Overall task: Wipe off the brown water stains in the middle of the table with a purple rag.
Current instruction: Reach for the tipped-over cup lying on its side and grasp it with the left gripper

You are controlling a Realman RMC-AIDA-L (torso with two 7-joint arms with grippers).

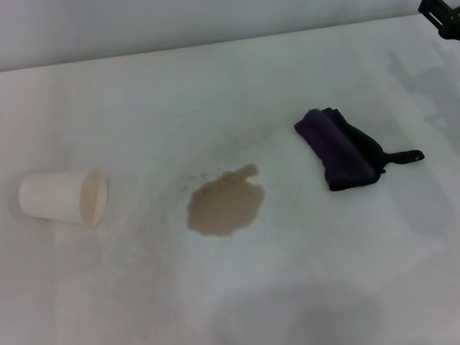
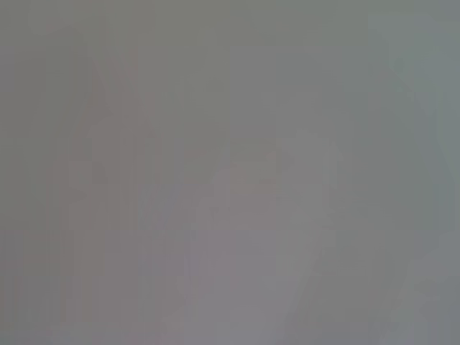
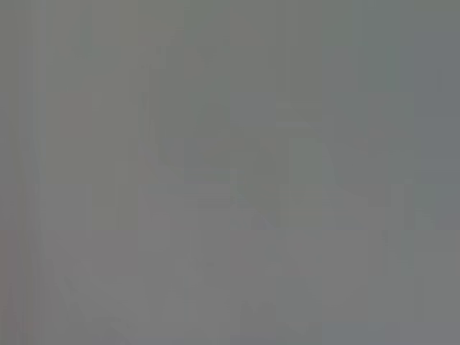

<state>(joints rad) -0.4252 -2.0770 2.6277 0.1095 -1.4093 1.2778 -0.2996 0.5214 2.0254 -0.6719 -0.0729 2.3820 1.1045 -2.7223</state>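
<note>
Nearest, on the white counter [image 1: 317,293]: a broad grey shadow patch [image 1: 296,322] and nothing else. Farther in, at mid-counter: the brown water stains [image 1: 224,204], one roundish tan puddle with a small lobe reaching toward the far right. Left of it, well apart: a white paper cup [image 1: 64,199] tipped on its side, mouth toward the puddle. Right of the puddle, near but not touching: the purple rag [image 1: 340,149], bundled, long axis running from far-left to near-right, thin black strip trailing to the right. Farthest, top right corner: the right hand [image 1: 446,14], black, raised, nearer to the rag than anything else; wide open, nothing held. Left hand nowhere in sight. Both wrist views blank grey. Beyond the counter's far edge, a plain pale wall [image 1: 203,12].
</note>
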